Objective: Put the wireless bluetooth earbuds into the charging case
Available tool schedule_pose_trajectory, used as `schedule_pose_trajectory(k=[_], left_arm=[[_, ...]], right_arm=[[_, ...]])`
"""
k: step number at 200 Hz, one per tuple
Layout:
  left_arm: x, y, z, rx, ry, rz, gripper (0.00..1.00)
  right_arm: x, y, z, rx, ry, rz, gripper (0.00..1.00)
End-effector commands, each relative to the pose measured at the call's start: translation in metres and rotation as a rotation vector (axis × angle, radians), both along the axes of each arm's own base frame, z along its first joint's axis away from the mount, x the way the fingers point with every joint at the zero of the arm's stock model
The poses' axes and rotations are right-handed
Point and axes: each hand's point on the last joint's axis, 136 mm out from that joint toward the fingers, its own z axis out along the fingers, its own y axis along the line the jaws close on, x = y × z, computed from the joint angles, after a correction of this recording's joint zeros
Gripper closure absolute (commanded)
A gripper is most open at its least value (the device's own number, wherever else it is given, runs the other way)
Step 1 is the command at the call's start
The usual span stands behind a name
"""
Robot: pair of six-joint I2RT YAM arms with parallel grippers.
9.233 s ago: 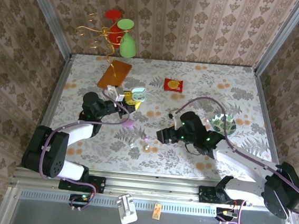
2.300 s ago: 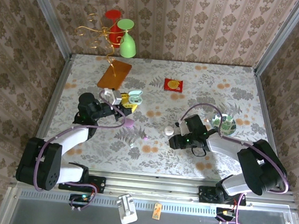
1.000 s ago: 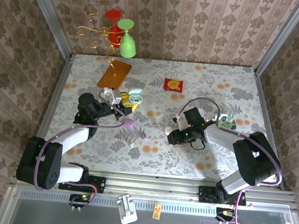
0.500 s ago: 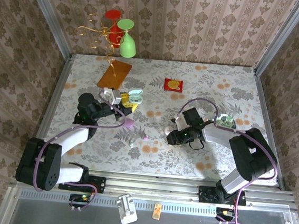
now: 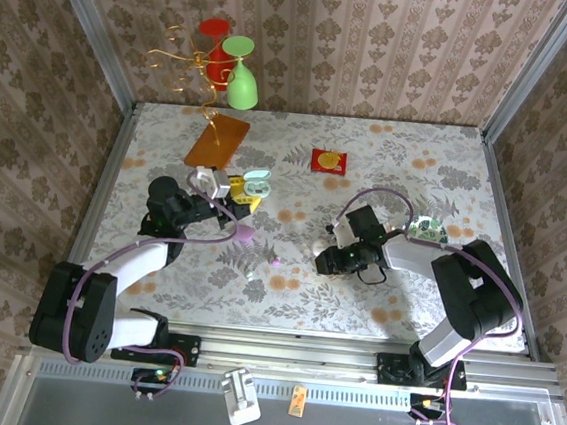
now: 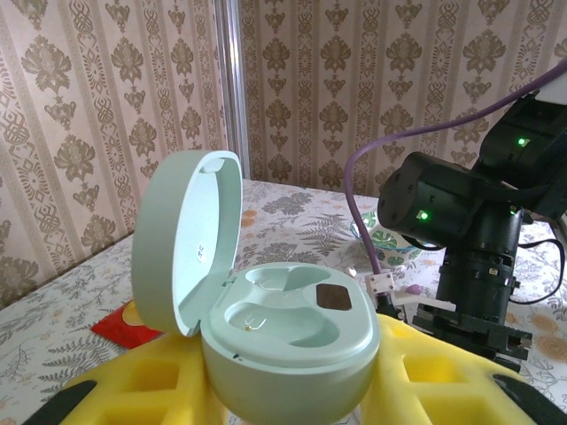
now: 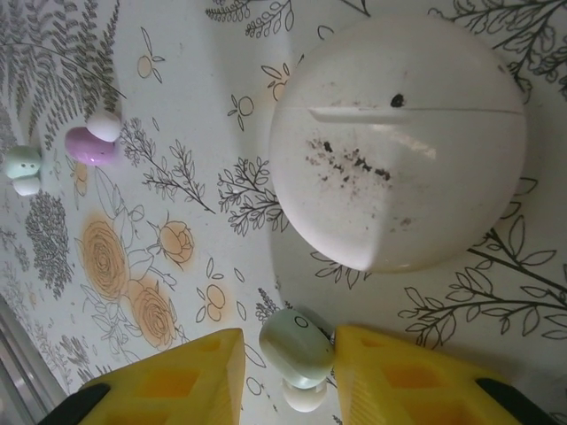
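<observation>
1. Mint charging case (image 6: 292,350): pebble-shaped and open; clamped upright between the jaws of the left gripper (image 6: 288,385); its lid (image 6: 186,243) stands hinged up at one side; two moulded wells face upward, both empty, with a dark patch beside the farther one.
2. Mint earbud (image 7: 297,345): tiny, with a white tip; lies between the jaws of the right gripper (image 7: 291,341), touching one jaw, with a slim gap to the other.
3. White case (image 7: 399,142): closed, rounded and flecked with dark specks; just ahead of the right jaws.
4. Pink earbud (image 7: 89,144) and second mint earbud (image 7: 22,164): both white-tipped; they lie near each other, well off to one side of the right jaws.
</observation>
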Motion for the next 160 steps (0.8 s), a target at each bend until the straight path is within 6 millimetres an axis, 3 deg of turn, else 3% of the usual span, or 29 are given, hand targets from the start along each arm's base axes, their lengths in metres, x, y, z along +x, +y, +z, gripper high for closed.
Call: schedule_pose_trajectory(k=[1, 50, 100, 160], left_arm=[[-0.008, -0.001, 0.006, 0.004, -0.050, -0.015, 0.71], [-0.007, -0.002, 0.006, 0.005, -0.049, -0.017, 0.71], [-0.007, -0.004, 0.007, 0.001, -0.048, -0.023, 0.71], [-0.008, -0.003, 0.006, 0.003, -0.049, -0.020, 0.71]], right_arm=[[-0.027, 0.004, -0.003, 0.036, 0.076, 0.002, 0.65], [-0.039, 0.006, 0.007, 0.073, 0.070, -0.035, 0.64], [-0.016, -0.014, 0.013, -0.036, -0.016, -0.123, 0.61], [-0.005, 0.000, 0.008, 0.008, 0.061, -0.166, 0.63]])
